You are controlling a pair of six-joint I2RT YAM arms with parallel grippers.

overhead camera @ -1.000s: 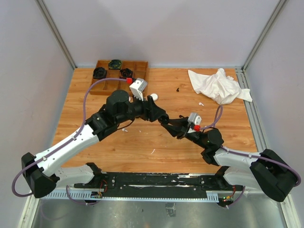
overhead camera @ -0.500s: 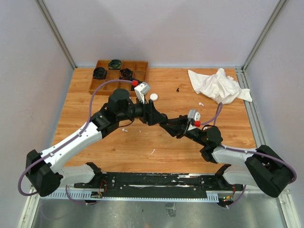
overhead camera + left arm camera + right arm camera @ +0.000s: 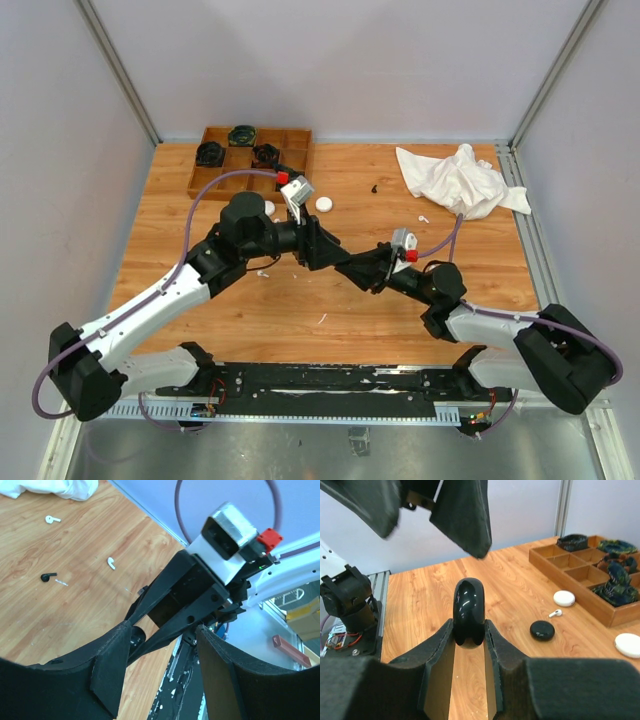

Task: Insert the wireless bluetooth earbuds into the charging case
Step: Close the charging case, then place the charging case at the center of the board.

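Note:
My right gripper [image 3: 468,626] is shut on a glossy black charging case [image 3: 468,607], held on edge above the table. My left gripper [image 3: 162,632] is open and empty, its fingers [image 3: 464,516] hanging just above and beyond the case. In the top view both grippers meet mid-table, the left gripper [image 3: 322,247] tip to tip with the right gripper [image 3: 350,268]. Loose earbuds lie on the wood: two white earbuds [image 3: 111,563] [image 3: 51,518], a black earbud [image 3: 47,576], and a white earbud [image 3: 555,613] by the spare cases.
A wooden compartment tray [image 3: 222,186] with dark items sits at the back left. In front of it lie two white cases [image 3: 324,204] [image 3: 268,208] and another black case [image 3: 542,630]. A crumpled white cloth [image 3: 458,180] lies at the back right.
My left gripper has drawn in closer to the right gripper, and its jaws have narrowed slightly. The right arm has shifted a little left, still holding the case. A second white case now shows.

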